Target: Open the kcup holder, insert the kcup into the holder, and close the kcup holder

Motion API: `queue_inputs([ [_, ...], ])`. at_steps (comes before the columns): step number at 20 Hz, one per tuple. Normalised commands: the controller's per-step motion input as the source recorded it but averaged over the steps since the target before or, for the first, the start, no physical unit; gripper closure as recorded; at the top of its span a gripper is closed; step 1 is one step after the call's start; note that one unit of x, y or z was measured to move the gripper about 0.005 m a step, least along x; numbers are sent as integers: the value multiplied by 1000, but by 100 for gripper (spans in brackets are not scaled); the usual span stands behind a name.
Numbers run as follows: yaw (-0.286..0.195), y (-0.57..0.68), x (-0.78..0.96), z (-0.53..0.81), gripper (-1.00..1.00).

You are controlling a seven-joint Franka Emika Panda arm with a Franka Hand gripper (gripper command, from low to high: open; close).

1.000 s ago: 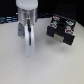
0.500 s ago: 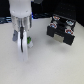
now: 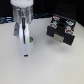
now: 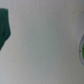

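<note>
The kcup holder (image 3: 61, 30) is a black boxy unit with light handles, standing at the exterior view's right on the white table. The kcup (image 3: 31, 39) is a small white pod with a green spot, right next to my gripper's side. My white gripper (image 3: 23, 50) hangs down at the exterior view's left, well apart from the holder; it shows edge-on as one finger with a dark cable down it, and nothing is in it. In the wrist view a white and green round edge, the kcup (image 4: 81, 47), shows at the frame's border, and a dark shape (image 4: 4, 27), one of my fingertips, at the other border.
The white table (image 3: 50, 62) spreads around both things. A dark background (image 3: 45, 7) lies behind the table's far edge.
My gripper has shifted a little toward the exterior view's left. The green of the kcup has come into sight beside it. The holder has not moved.
</note>
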Motion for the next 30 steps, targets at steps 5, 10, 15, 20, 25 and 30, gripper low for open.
queue_inputs([
  [5, -55, 230, -631, 36, -100],
  [10, -58, 115, -674, -19, -100],
  [15, -88, -5, -204, -149, -100],
  [20, -162, -74, -40, -279, -100],
  [25, -159, 8, 92, -170, -100],
  [30, -166, 6, 161, -53, -100],
])
